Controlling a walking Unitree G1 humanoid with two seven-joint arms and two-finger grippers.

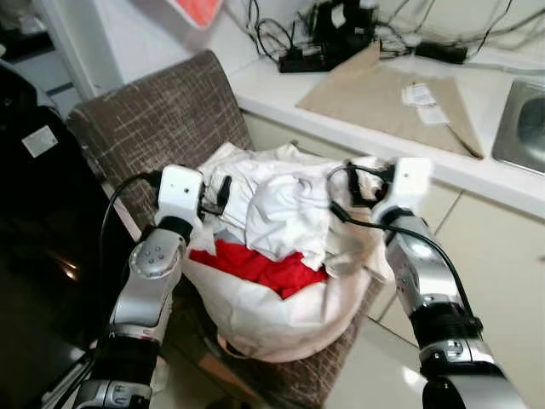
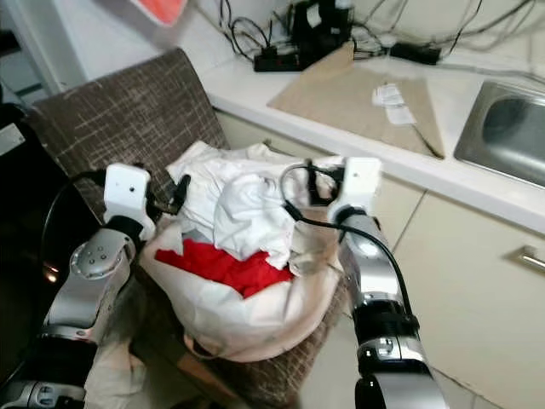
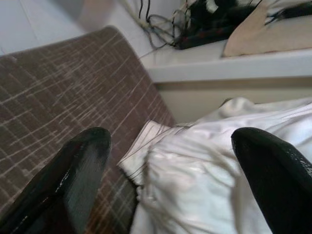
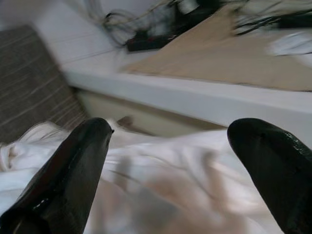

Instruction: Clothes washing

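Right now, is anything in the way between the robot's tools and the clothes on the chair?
Nothing visible. The left tool and right tool are both open, right at the pile of clothes on the chair.

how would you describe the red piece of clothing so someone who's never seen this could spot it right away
Find the brown woven chair that stands against the white counter; a heap of laundry sits on its seat, between the left gripper and the right gripper. The red garment lies in the front middle of the heap, under the white clothes. It is the only red item among white and cream fabric.
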